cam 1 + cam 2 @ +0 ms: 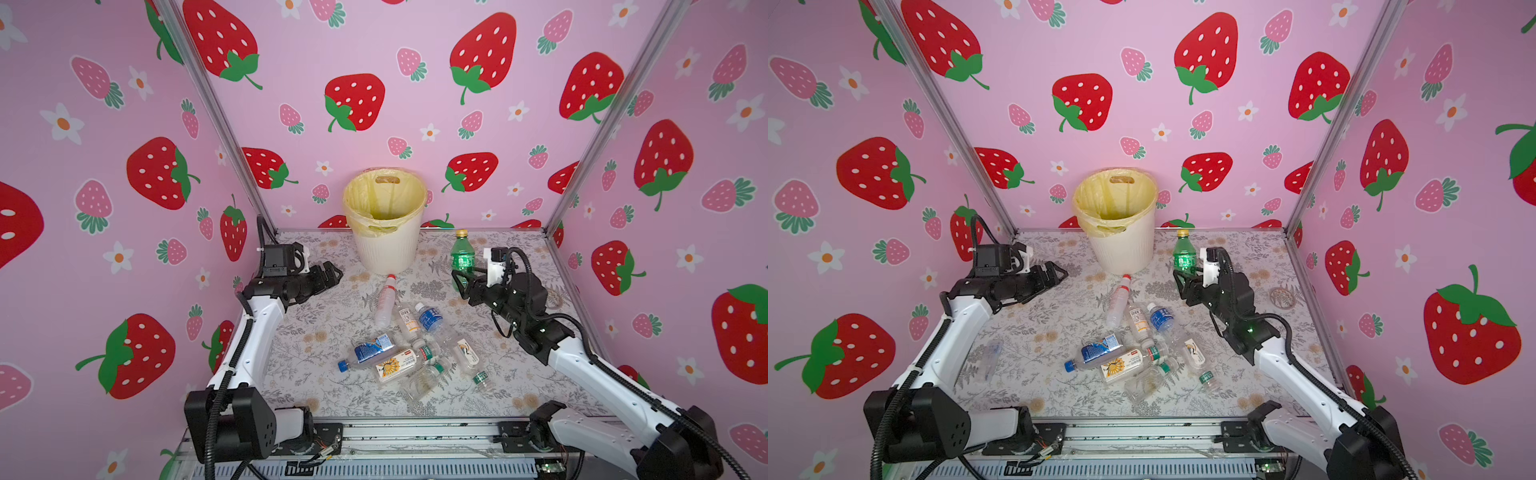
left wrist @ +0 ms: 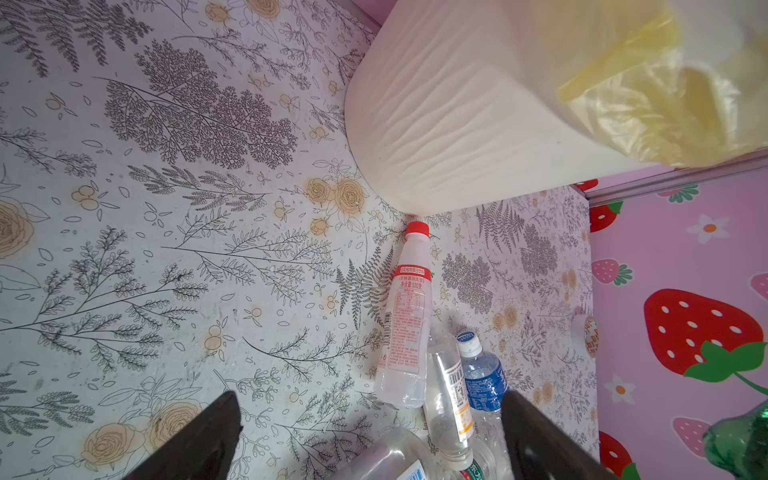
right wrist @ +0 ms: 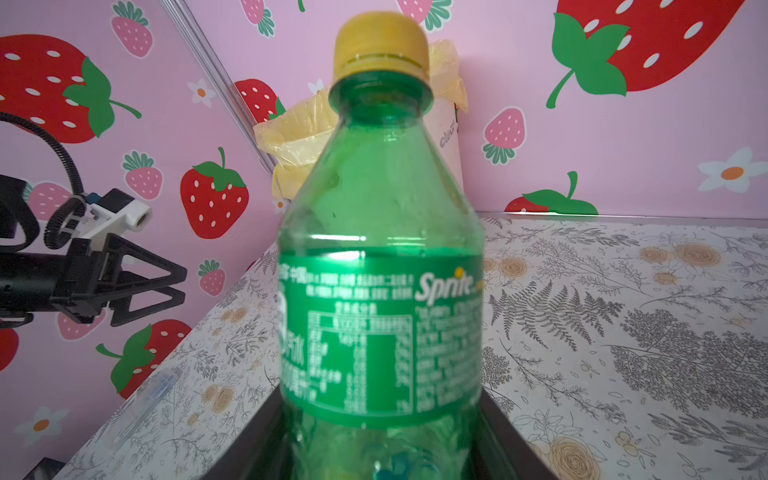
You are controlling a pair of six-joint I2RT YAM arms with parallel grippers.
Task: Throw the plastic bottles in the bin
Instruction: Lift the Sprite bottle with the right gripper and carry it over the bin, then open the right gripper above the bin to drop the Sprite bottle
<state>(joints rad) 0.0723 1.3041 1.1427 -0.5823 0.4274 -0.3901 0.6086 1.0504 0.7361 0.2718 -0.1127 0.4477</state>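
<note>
Two robot arms reach over a floral tabletop (image 1: pixel 316 332) inside strawberry-print walls (image 1: pixel 104 187).

In both top views the bin (image 1: pixel 386 253), one cream ribbed basket with a yellow liner, stands at the far centre against the back wall. About nine plastic bottles (image 1: pixel 395 365) lie heaped in the near middle, between the arms. One red-capped bottle (image 1: pixel 385 301) points its cap at the bin's foot. One green bottle (image 1: pixel 462 255) is upright just right of the bin, clamped low on its body by the right end effector (image 1: pixel 460 279). That arm stretches from the near right, with its wrist turned left. The left end effector (image 1: pixel 332 272) hovers left of the bin, spread wide and empty, on an arm raised from the near left. In a top view one tape roll (image 1: pixel 1282 297) lies far right.

Left wrist view: two black fingers (image 2: pixel 199 440) stand wide apart above the heap, and the red cap sits just beside the bin's wall.

Right wrist view: the green bottle (image 3: pixel 380 291), yellow-capped, fills the middle and hides most of the bin.
</note>
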